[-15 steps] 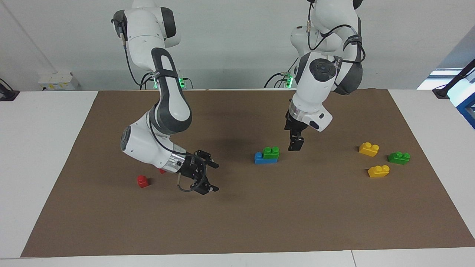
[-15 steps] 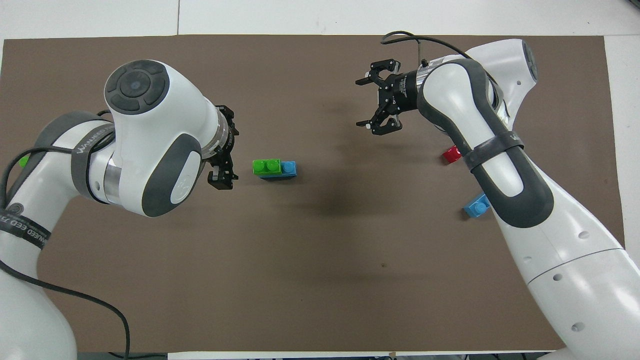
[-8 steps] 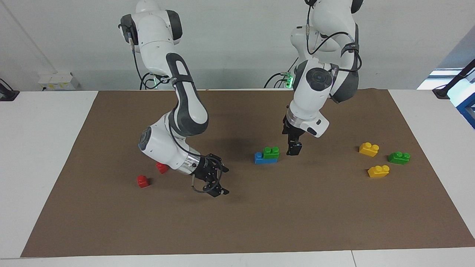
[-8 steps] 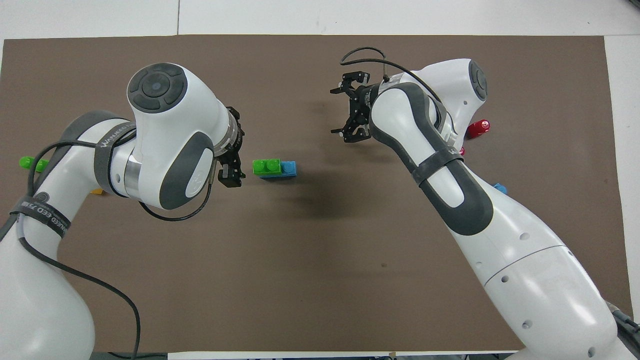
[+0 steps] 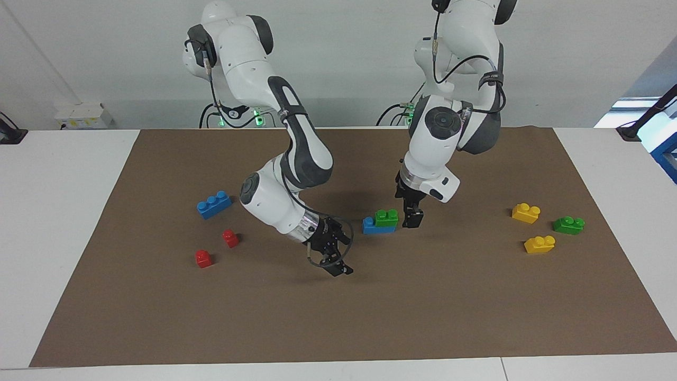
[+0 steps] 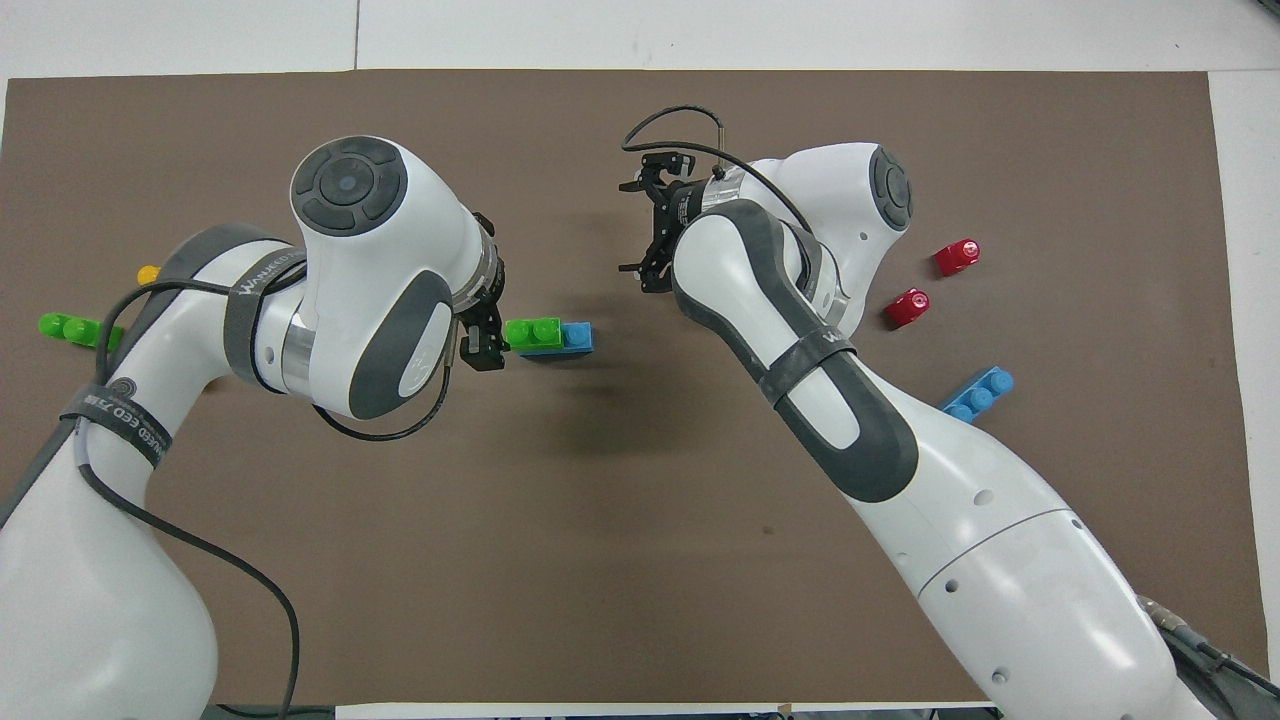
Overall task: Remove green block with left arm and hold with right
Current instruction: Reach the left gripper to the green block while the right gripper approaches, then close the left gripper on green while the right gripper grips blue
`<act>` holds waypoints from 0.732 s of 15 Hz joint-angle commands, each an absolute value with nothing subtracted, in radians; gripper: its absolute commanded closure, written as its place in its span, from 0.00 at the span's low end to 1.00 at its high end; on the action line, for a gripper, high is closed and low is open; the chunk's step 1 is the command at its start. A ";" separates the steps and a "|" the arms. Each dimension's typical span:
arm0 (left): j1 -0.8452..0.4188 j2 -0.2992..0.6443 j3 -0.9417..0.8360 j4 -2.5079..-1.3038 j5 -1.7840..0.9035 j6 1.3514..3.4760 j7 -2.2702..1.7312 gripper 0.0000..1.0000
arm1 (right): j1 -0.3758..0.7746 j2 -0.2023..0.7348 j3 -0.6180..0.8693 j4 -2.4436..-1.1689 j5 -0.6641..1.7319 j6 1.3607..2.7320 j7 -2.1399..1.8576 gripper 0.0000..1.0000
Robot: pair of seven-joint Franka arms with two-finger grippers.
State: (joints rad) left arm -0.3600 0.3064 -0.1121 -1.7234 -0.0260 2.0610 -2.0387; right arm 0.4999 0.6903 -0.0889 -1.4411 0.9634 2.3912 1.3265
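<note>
Green, two-studded plastic block [image 5: 386,217] [image 6: 532,332] sits atop a longer blue brick [image 5: 377,226] [image 6: 572,338] mid-table, its long axis running between the arms' ends. Just beside it hangs the left gripper [image 5: 412,218] [image 6: 484,340]; its jaws are open. The right gripper [image 5: 334,253] [image 6: 651,225] hangs over bare mat, jaws spread.

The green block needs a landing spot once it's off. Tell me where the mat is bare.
Bare: the mat farther from the robots than the right gripper and the yellow bricks. Crowded: around the green block on the blue brick, with the left gripper beside it.
</note>
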 commanded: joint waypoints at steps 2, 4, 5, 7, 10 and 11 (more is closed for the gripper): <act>-0.377 0.325 -0.098 -1.713 -0.002 2.100 -2.063 0.00 | 0.520 0.690 -0.092 -1.427 0.997 2.384 1.357 0.00; -0.377 0.330 -0.098 -1.715 0.000 2.088 -2.065 0.00 | 0.514 0.690 -0.080 -1.427 1.029 2.358 1.432 0.00; -0.377 0.328 -0.100 -1.723 0.000 2.086 -2.068 0.00 | 0.514 0.693 -0.080 -1.427 1.031 2.338 1.448 0.00; -0.379 0.328 -0.100 -1.733 0.000 2.083 -2.103 0.00 | 0.520 0.693 -0.080 -1.428 1.031 2.318 1.469 0.00; -0.388 0.325 -0.100 -1.741 0.000 2.085 -2.131 0.00 | 0.547 0.690 -0.077 -1.439 1.031 2.292 1.477 0.00; -0.388 0.324 -0.100 -1.749 0.000 2.088 -2.131 0.00 | 0.563 0.690 -0.077 -1.445 1.031 2.292 1.479 0.00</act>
State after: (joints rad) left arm -0.3638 0.3277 -0.1137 -1.7347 -0.0199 2.0837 -2.0962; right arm 0.5329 0.6902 -0.0747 -1.4378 1.0079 2.2962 1.4639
